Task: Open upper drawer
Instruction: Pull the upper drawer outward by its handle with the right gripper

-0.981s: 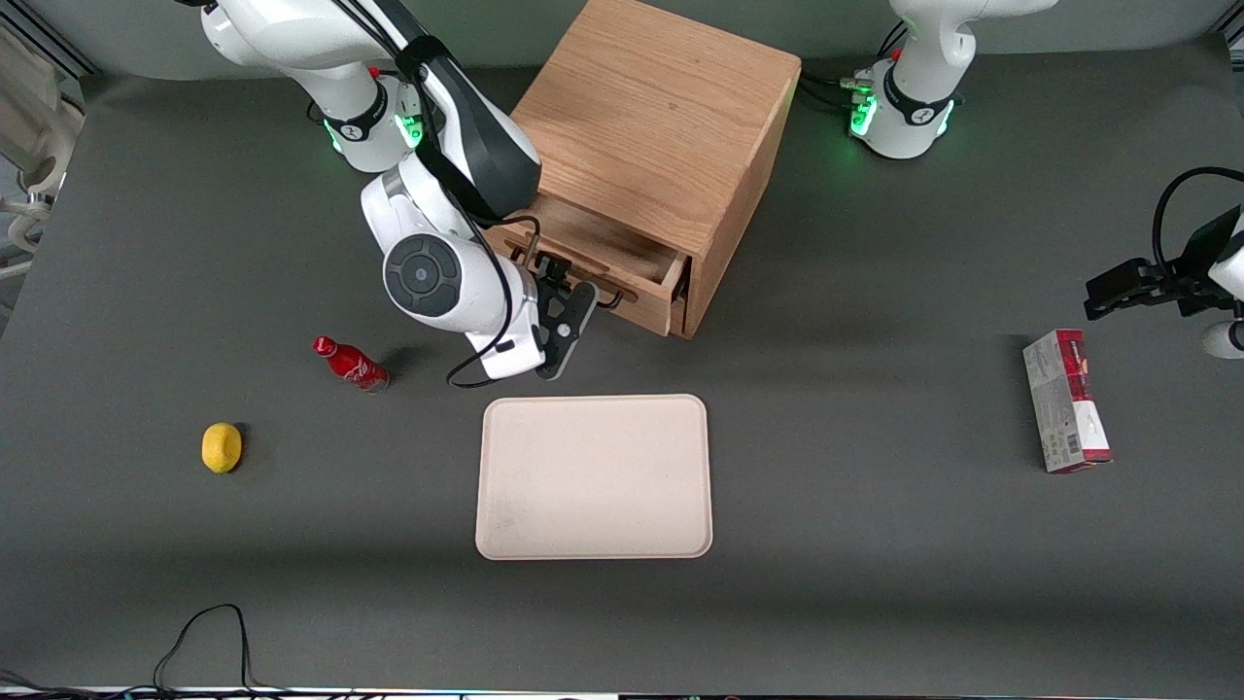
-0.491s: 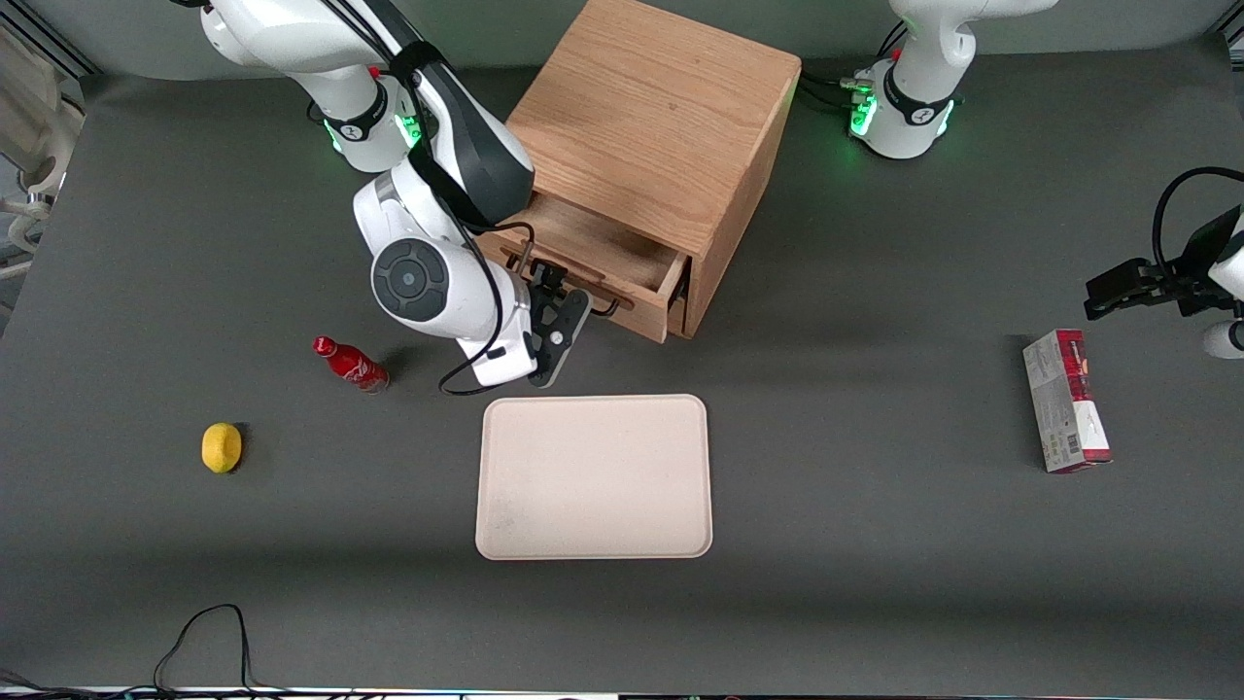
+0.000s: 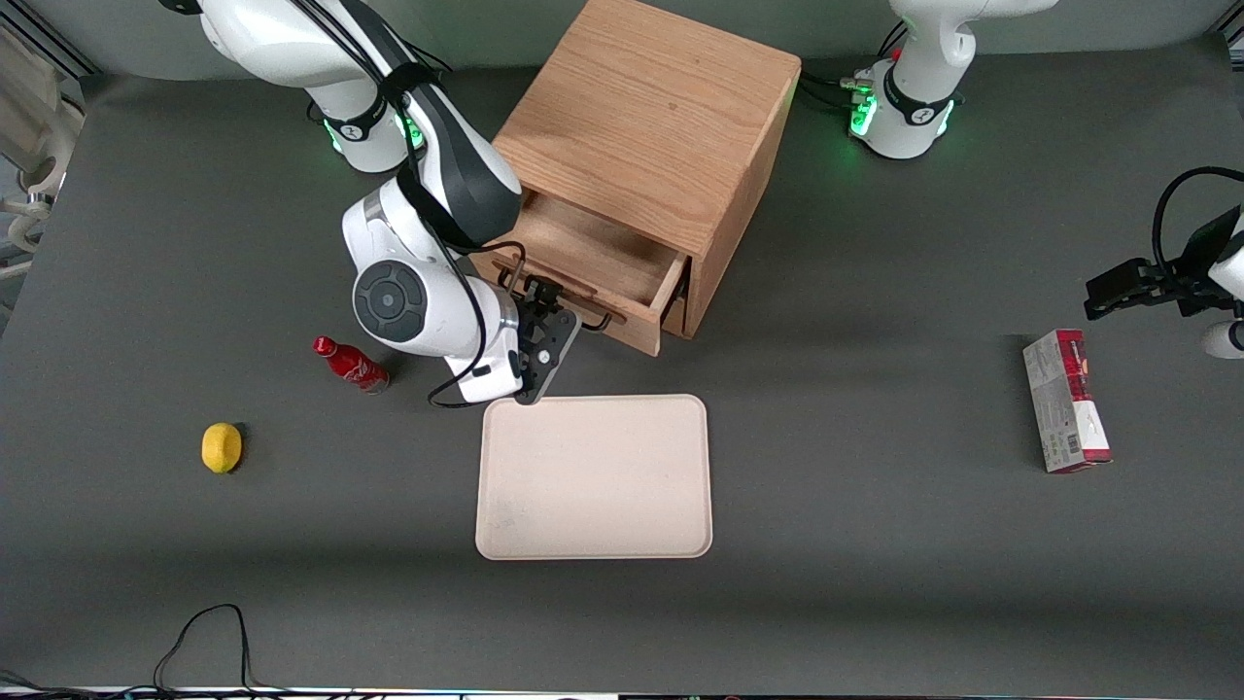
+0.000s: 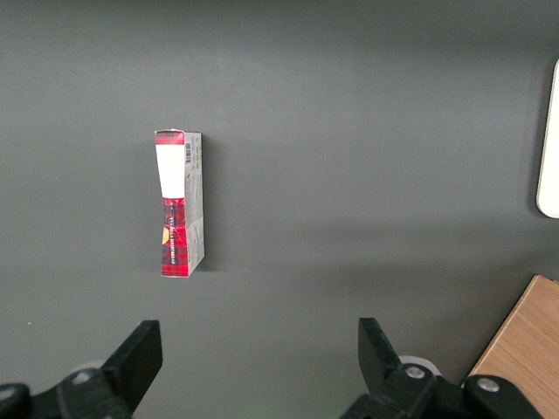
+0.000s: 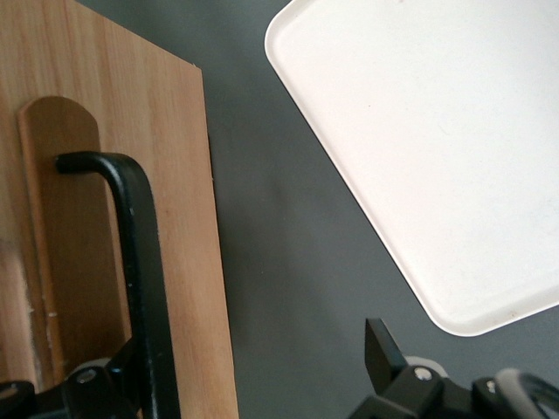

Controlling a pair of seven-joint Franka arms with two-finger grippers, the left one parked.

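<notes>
We have the gripper (image 3: 546, 309) just in front of the upper drawer (image 3: 595, 264), which juts partly out of the wooden cabinet (image 3: 651, 117). Its fingers are spread, hooking the black handle (image 5: 142, 262) rather than pinching it. In the front view the drawer lies at one o'clock from the gripper and the handle runs ten to four. Since a second ago, drawer and gripper have slid toward seven o'clock, nearing the tray (image 3: 593, 525).
</notes>
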